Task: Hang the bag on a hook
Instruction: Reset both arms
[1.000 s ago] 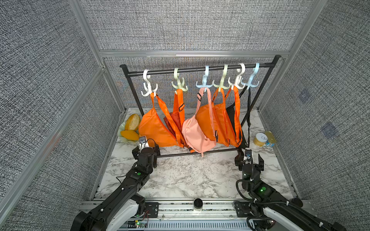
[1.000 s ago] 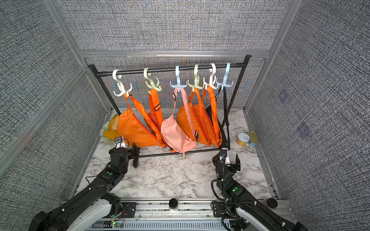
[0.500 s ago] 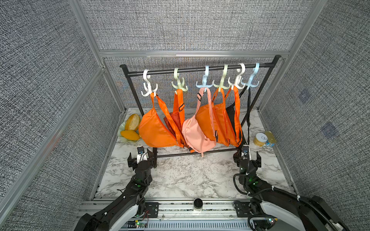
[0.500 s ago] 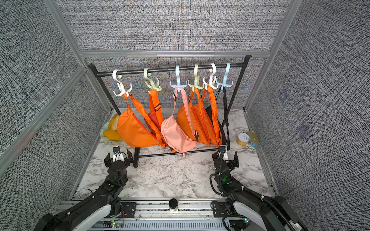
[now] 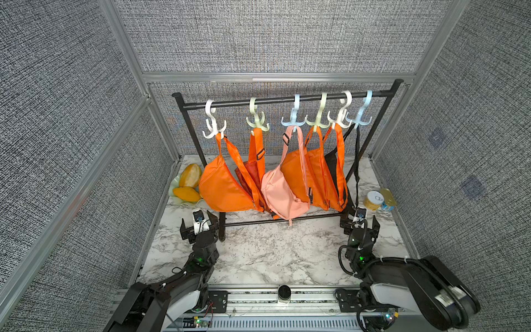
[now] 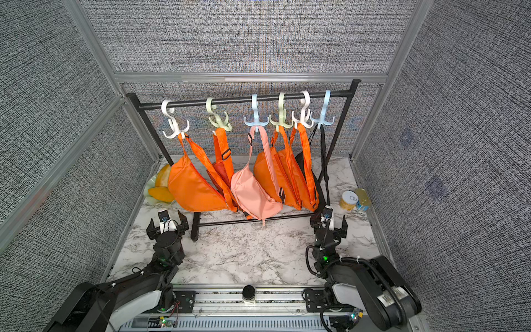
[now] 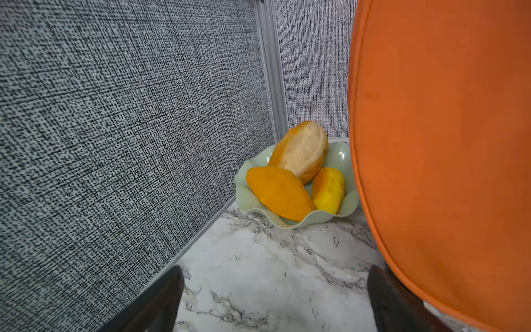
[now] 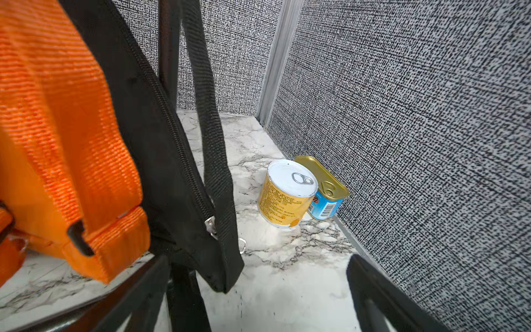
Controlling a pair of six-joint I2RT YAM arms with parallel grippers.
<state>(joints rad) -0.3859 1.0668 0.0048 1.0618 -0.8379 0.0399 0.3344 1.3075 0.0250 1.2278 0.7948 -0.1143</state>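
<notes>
The left arm (image 5: pixel 172 284) and right arm (image 5: pixel 402 273) are matte black, with white housings (image 5: pixel 184 304) at their bases. A green light (image 5: pixel 199 260) glows on each wrist, and black cables (image 5: pixel 343 258) loop alongside, tied with white bands. The left end effector (image 5: pixel 199 220) and right end effector (image 5: pixel 360 222) have black fingers (image 5: pixel 186 230) flanking a small white camera mount (image 5: pixel 197 227).
</notes>
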